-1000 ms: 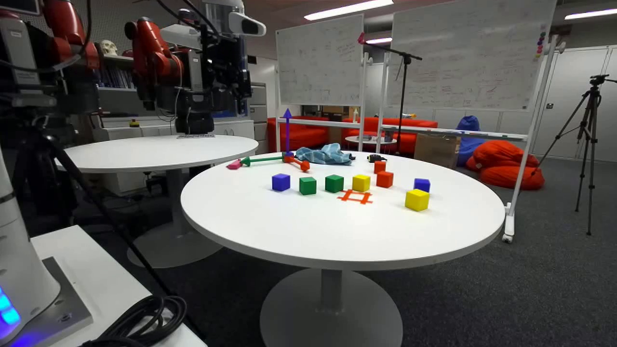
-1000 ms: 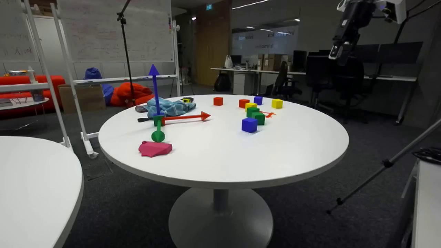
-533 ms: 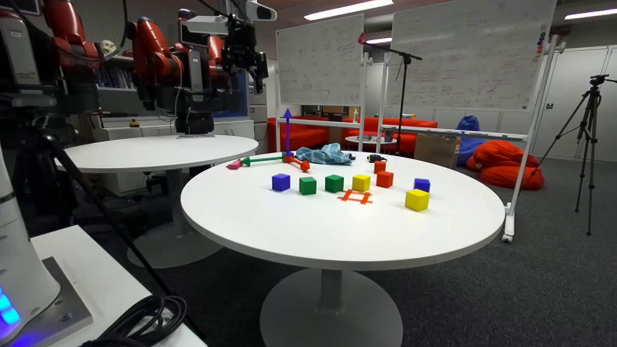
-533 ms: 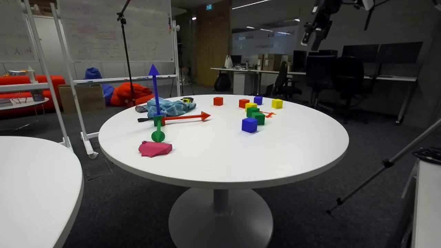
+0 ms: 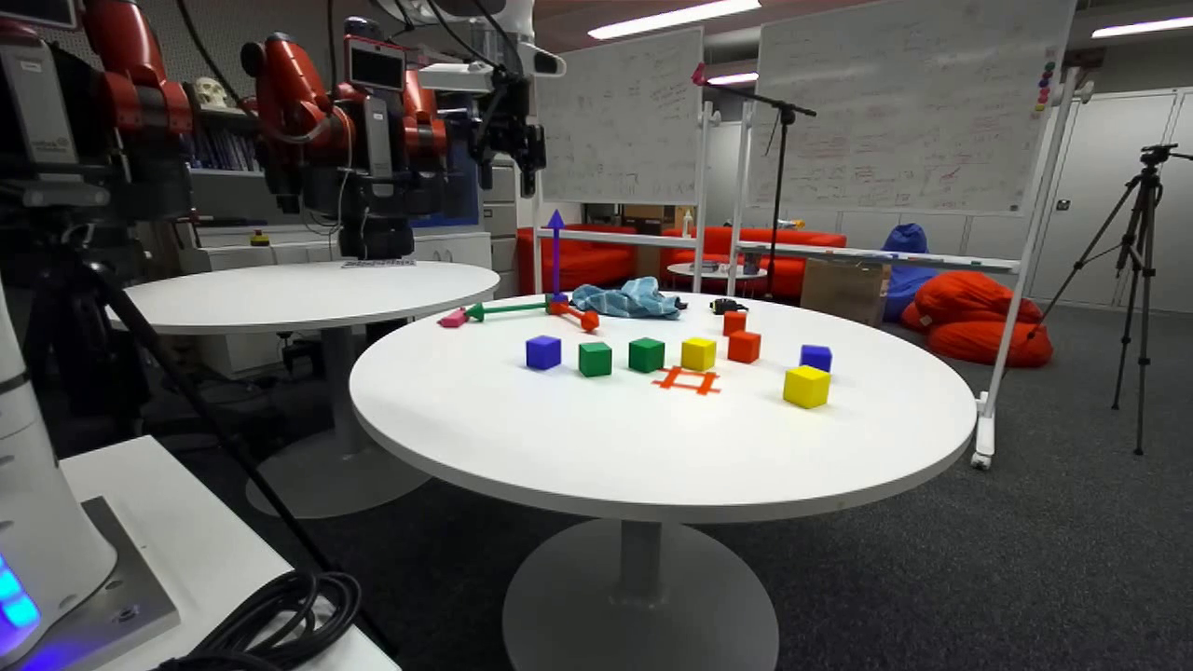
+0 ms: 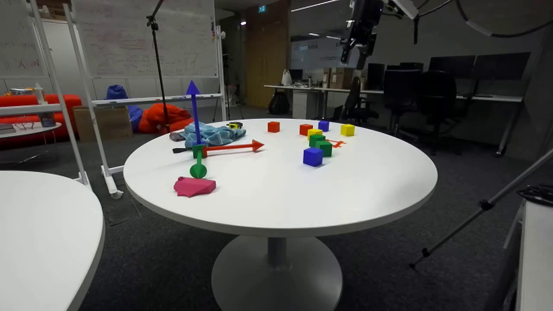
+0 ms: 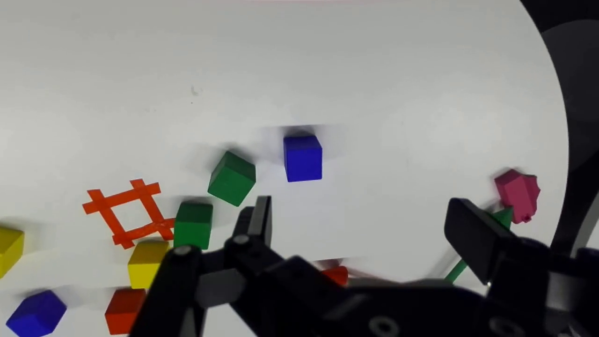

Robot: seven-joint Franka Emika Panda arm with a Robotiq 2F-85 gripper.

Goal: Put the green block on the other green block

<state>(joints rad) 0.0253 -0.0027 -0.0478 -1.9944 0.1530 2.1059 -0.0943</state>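
**The pincer (image 7: 359,210) sweeps further in over the table (image 5: 559,447), and nothing down there has budged**

Across it has come in both exterior views, and now it hangs well above the table, touching nothing. The wrist view has it spread wide, its pads (image 7: 259,217) far apart with no block between them: it holds nothing.

And the targets? One green block (image 7: 232,179) sits just beside the blue cube (image 7: 303,159). The other green block (image 7: 193,225) is near it, with a gap between, close by a yellow cube (image 7: 149,264) and the orange taped outline (image 7: 122,199). Both rest on the table, so no stack yet, and which one gets lifted I can't tell.

How will they handle? My call: light, stiff, hard to harm, perhaps a shade slippery. Take hold from above, pads flat on two opposite side faces.

Being cubes, they offer no long axis. But look at the pointing! The one by the blue cube is turned askew, a corner aimed toward the top of the wrist view, so it likely wants a twist of the wrist. The other stands nearly square to that view and should meet the pads flatter.
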